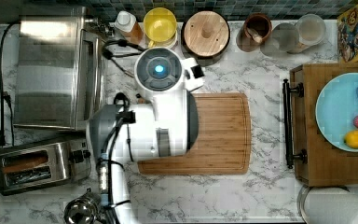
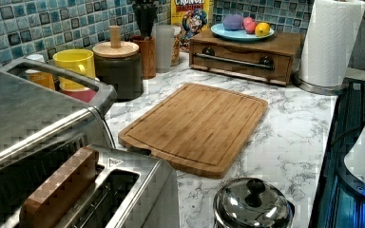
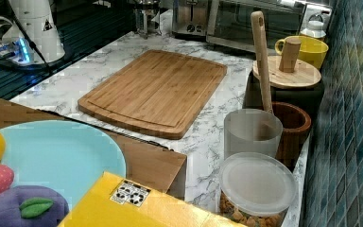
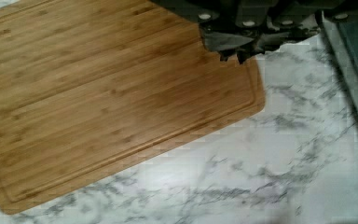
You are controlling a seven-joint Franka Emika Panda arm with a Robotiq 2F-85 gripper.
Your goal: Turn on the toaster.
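Observation:
The toaster (image 1: 32, 165) is a small steel box at the top view's lower left, with black knobs (image 1: 79, 156) on the end facing the arm. A brown slice (image 2: 57, 190) stands in one of its slots in the left view. The toaster (image 3: 191, 16) also shows at the far end of the counter in the right view. My gripper (image 4: 234, 57) hangs shut and holding nothing above a corner of the bamboo cutting board (image 4: 98, 93), over marble. In the top view the white arm (image 1: 163, 121) covers the board's left part, to the right of the toaster.
A large steel toaster oven (image 1: 51, 70) stands behind the toaster. A shiny steel pot lid (image 1: 81, 212) sits at the counter's front edge near the toaster. Jars, a yellow mug (image 1: 160, 25) and a wooden-lidded canister (image 1: 206, 32) line the tiled wall. A wooden box (image 1: 307, 140) carries a blue plate of fruit.

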